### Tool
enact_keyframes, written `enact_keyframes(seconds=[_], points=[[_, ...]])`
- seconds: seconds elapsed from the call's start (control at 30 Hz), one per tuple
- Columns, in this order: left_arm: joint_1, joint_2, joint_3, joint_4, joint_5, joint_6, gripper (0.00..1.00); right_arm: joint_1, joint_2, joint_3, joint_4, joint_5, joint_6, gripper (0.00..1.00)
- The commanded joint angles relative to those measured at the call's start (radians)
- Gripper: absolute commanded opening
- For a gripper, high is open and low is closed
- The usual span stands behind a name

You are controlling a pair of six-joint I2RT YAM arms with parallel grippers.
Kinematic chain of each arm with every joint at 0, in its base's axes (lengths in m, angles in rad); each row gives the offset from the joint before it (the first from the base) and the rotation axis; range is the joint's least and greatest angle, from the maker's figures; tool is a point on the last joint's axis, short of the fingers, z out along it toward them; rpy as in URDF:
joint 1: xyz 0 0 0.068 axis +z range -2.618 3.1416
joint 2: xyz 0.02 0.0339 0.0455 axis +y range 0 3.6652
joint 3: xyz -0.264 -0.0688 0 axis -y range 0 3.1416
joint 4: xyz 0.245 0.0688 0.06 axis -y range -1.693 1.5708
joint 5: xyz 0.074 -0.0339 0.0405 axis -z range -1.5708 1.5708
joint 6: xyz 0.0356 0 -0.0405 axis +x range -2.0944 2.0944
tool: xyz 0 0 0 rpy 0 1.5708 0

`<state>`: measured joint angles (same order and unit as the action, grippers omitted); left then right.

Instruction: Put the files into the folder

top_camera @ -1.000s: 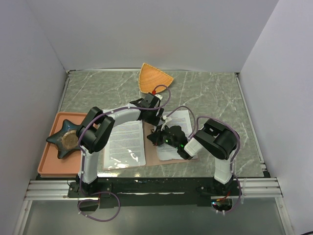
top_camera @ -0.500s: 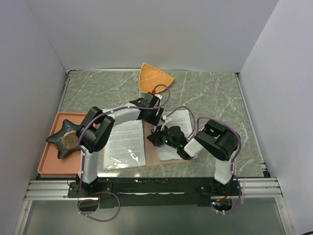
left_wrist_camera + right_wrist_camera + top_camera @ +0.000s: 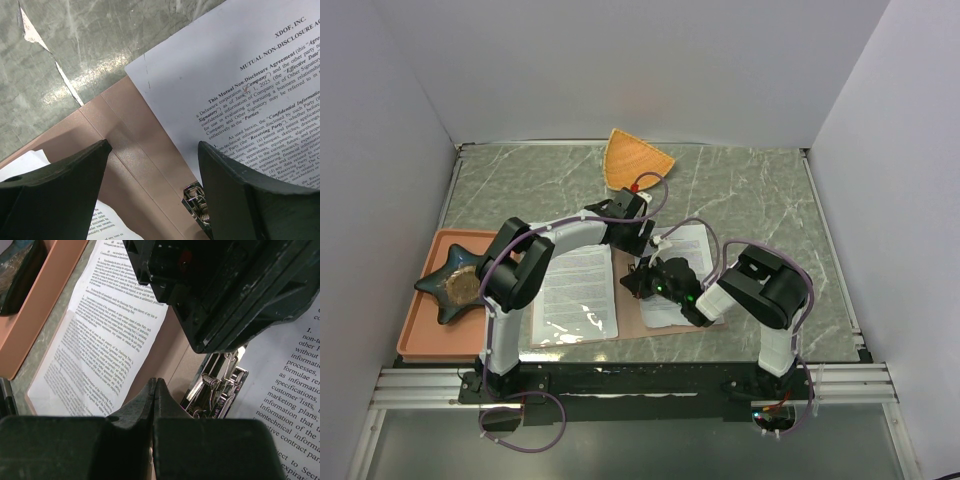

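Observation:
The reddish-brown folder (image 3: pixel 628 312) lies open near the table's front, its spine (image 3: pixel 135 150) bare. One printed sheet (image 3: pixel 576 292) lies on its left half and another (image 3: pixel 688 250) on its right half. My left gripper (image 3: pixel 640 242) is open, its jaws either side of the spine (image 3: pixel 154 149), with the metal clip (image 3: pixel 196 201) by the right finger. My right gripper (image 3: pixel 638 281) is shut and empty (image 3: pixel 156 383), low over the spine beside the clip (image 3: pixel 220 390). The left sheet (image 3: pixel 100 335) and right sheet (image 3: pixel 290 385) also show in the right wrist view.
A salmon-orange tray (image 3: pixel 420 335) at the left holds a dark star-shaped dish (image 3: pixel 458 282). An orange fan-shaped dish (image 3: pixel 635 158) sits at the back. The left gripper's body (image 3: pixel 225 285) hangs just ahead of the right fingers. White walls enclose the table.

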<state>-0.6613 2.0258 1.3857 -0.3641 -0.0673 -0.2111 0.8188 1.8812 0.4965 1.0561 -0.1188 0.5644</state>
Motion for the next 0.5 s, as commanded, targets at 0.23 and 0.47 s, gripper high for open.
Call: enact_keyframes(seconds=[0.23, 0.47], points=[[0.006, 0.1, -0.063, -0.177, 0.075, -0.024, 0.79, 0.031, 0.044, -0.098, -0.482, 0.08, -0.009, 0.0], [0.006, 0.099, -0.066, -0.176, 0.073, -0.025, 0.79, 0.063, 0.032, -0.092, -0.541, 0.11, 0.017, 0.0]])
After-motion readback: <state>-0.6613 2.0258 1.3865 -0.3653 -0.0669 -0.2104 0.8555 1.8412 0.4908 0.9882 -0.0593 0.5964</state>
